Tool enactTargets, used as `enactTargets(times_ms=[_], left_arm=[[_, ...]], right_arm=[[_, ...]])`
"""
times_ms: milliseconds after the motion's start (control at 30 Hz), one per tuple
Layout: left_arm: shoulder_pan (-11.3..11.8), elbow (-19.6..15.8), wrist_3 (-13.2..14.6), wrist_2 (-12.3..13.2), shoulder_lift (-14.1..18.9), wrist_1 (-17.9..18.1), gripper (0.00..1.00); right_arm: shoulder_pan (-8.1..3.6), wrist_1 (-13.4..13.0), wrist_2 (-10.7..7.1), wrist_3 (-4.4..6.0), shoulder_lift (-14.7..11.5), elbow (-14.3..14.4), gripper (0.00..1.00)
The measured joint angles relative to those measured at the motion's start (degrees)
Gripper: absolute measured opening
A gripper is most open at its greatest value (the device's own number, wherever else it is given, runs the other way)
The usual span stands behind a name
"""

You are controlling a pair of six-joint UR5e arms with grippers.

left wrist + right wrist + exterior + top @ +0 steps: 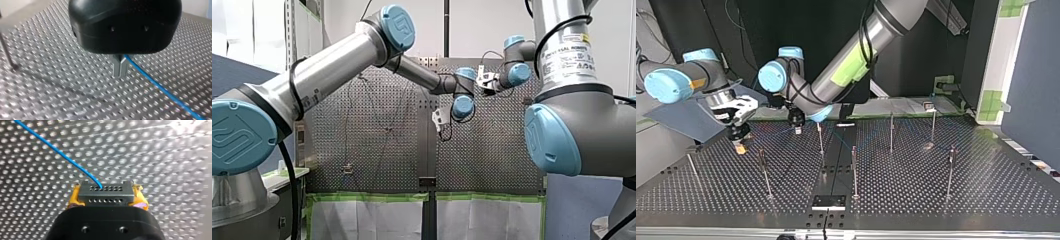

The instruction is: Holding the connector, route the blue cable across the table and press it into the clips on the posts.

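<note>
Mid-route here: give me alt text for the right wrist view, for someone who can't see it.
My right gripper has its jaws shut on a dark connector with yellow pads at either side. The blue cable leaves the connector and runs ahead over the perforated table.

A: What stands up off the table (986,190)?
B: Thin upright posts, well apart: centre post (854,167), right-side post (950,170), left-side post (765,172) in the top view. Blue cable between some of them.
A: Anything strung?
B: The blue cable (160,87), straight and low, bars the gap between my left gripper (797,131) and my right gripper (740,146).
A: Overhead?
B: My left arm (846,65) slants across the far middle. The near edge is open.
</note>
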Motion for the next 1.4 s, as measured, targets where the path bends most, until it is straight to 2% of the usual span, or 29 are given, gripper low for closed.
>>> enactTargets(times_ms=[333,533,800,1100,1267,1400], left_arm=[[-0.96,-4.93,0.91,0.54,4.93,4.85,0.00],[-1.65,-7.61,1.05,0.45,7.69,5.23,0.00],[-2.08,-8.17,2.41,0.38,11.81,6.12,0.00],[-0.92,-7.66,3.30,1.53,16.14,8.03,0.00],[-1.10,-7.57,3.28,1.13,15.46,8.08,0.00],[-1.12,-7.63,3.27,1.14,15.44,8.08,0.00]], right_arm=[[-0.07,2.11,-0.06,0.98,-5.19,-0.35,0.00],[0.16,2.52,0.04,1.03,-7.30,-0.37,0.00],[-0.18,2.37,0.02,1.10,-7.53,-0.37,0.00],[-0.44,2.06,-0.44,1.21,-7.42,-0.36,0.00],[-0.55,1.56,-1.86,1.21,-7.28,-0.37,0.00],[-0.54,1.45,-2.30,1.21,-7.20,-0.37,0.00]])
